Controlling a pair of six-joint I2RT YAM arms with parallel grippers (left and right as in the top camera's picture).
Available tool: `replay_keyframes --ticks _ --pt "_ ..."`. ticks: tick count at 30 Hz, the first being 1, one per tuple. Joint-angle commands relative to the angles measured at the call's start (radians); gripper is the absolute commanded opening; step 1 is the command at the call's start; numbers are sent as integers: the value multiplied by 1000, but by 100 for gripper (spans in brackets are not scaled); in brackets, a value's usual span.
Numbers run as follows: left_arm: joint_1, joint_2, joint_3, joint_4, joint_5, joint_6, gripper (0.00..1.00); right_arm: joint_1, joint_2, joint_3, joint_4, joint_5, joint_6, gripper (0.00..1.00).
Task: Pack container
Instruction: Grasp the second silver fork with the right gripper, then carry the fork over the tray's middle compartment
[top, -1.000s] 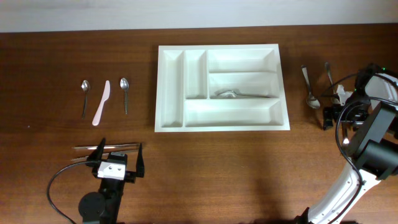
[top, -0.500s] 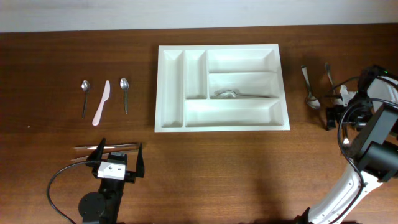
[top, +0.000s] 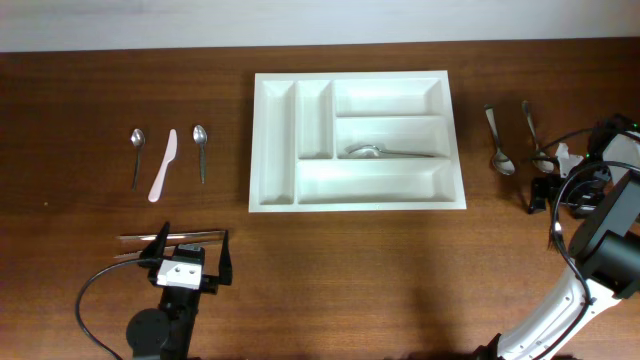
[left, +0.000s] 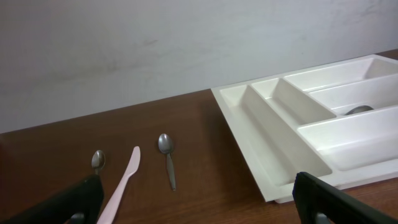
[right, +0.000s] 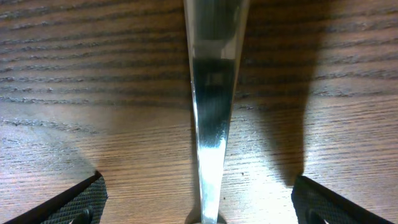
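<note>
The white five-compartment container (top: 275, 150) stands at the table's middle; one metal spoon (top: 385, 152) lies in its middle long compartment. It also shows in the left wrist view (left: 273, 155). My right gripper (top: 548, 178) is open, low over the table right of the container. In the right wrist view its fingers (right: 199, 208) straddle a metal utensil handle (right: 211, 112) without touching it. Two metal spoons (top: 497, 140) (top: 530, 125) lie there. My left gripper (top: 190, 255) (left: 199, 208) is open and empty at the front left.
Left of the container lie a small spoon (top: 136, 150) (left: 97, 160), a pink plastic knife (top: 163, 165) (left: 121, 183) and another spoon (top: 200, 148) (left: 166, 158). Thin metal utensils (top: 150, 239) lie under the left gripper.
My right gripper has shifted a little to the right, beside the right-hand spoons. The left arm and the cutlery have not moved.
</note>
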Motion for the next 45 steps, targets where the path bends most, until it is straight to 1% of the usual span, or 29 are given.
replay_keyframes --ticks 1,6,9,11,12,14,16,18,20,25,30,37,41,44,45 --pt "6 -7 -5 -2 -7 13 99 -8 11 -31 18 13 12 94" --pt "6 -7 -5 -1 -7 13 99 -8 13 -33 22 13 12 72" --pt "6 -7 -5 -2 -7 13 99 -8 13 -33 22 13 12 51" --pt "6 -7 -5 -1 -7 13 99 -8 13 -33 22 13 13 49" --pt "6 -7 -5 -2 -7 13 99 -8 13 -33 21 13 13 45" --pt "6 -7 -5 -2 -7 13 99 -8 13 -33 22 14 21 33" --pt "6 -7 -5 -1 -7 13 99 -8 13 -33 23 14 48 16" --pt "6 -7 -5 -2 -7 13 99 -8 13 -33 22 14 66 6" --pt "6 -7 -5 -1 -7 13 99 -8 13 -33 22 14 90 4" --pt "6 -7 -5 -2 -7 13 99 -8 12 -20 7 14 188 4" --pt "6 -7 -5 -2 -7 13 99 -8 10 73 -56 14 308 4" --pt "6 -7 -5 -1 -7 13 99 -7 9 398 -234 13 623 4" --pt "6 -7 -5 -2 -7 13 99 -3 9 586 -327 -2 778 4" --pt "6 -7 -5 -1 -7 13 99 11 9 691 -361 -104 868 4" --pt "6 -7 -5 -1 -7 13 99 21 9 728 -370 -168 906 4"
